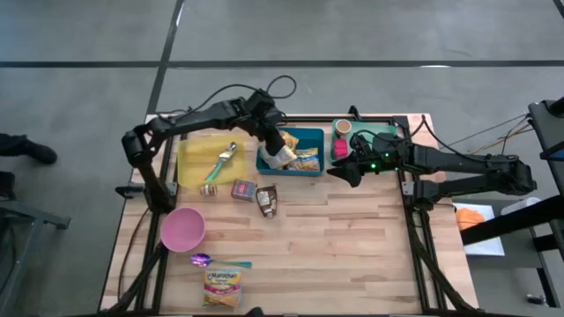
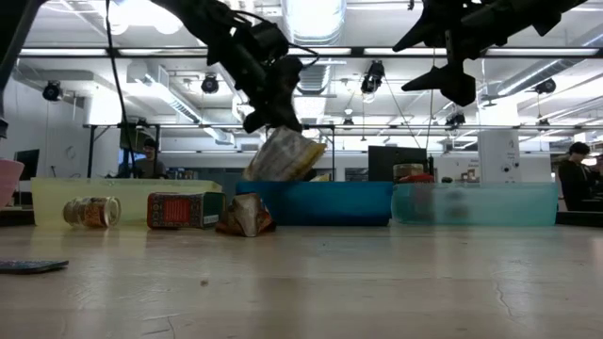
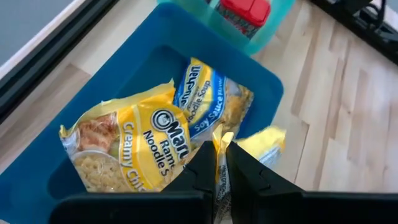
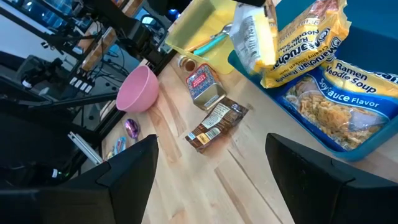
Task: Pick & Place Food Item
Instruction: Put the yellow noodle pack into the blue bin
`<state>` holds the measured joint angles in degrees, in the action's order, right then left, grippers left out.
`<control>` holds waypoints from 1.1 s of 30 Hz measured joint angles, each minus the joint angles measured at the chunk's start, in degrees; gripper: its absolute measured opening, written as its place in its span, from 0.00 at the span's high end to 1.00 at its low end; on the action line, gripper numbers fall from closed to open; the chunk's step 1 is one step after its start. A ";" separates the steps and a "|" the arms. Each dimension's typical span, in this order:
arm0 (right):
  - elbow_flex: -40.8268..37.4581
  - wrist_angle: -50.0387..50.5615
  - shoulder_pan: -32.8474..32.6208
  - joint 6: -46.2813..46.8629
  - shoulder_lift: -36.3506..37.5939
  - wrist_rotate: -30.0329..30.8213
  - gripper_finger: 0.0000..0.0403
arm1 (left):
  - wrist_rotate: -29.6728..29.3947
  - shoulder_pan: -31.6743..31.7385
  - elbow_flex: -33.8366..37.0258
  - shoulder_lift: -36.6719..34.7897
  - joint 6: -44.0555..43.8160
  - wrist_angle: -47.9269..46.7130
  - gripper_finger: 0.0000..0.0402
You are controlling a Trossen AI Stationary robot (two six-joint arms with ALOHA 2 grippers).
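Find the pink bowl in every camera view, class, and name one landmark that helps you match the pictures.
High view: pink bowl on the table's left side, toward the bottom.
Low view: only a pink sliver at the left edge.
Left wrist view: not in it.
Right wrist view: left of centre.
Shared landmark: the blue bin with ramen packets.

Lab; ceiling strip lights [image 2: 311, 19]; monitors [image 2: 396, 162]; grey floor [image 1: 352, 31]

Ramen packet [image 3: 134, 149] in left gripper [image 3: 219, 168], above blue bin [image 3: 81, 93]
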<state>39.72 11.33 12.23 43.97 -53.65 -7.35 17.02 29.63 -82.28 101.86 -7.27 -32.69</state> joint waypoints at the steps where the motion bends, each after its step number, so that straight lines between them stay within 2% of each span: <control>1: 0.00 0.00 0.00 0.06 0.00 0.00 0.27 | -0.02 0.00 0.01 0.22 0.00 -0.12 0.96; 8: 0.00 -0.07 0.00 0.57 0.00 0.00 0.27 | -1.34 0.11 0.13 0.91 3.04 0.23 0.96; 19: 0.00 -0.11 -1.29 2.18 0.00 0.02 0.27 | -1.94 -0.34 0.22 5.31 3.08 -0.72 0.96; 25: 0.00 -0.07 -3.04 2.42 0.00 2.97 0.27 | -1.95 -0.39 0.22 6.43 2.99 1.31 0.96; 30: 0.00 0.04 -3.23 2.59 0.00 3.08 0.27 | -1.95 -0.42 0.22 6.71 2.99 1.97 0.96; 33: 0.00 0.02 -3.23 2.60 0.00 3.08 0.27 | -1.92 -0.42 0.22 6.71 2.71 2.03 0.92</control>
<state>39.72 11.35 8.99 46.57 -53.65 -4.27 15.09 29.21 -82.06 108.57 -4.56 -30.66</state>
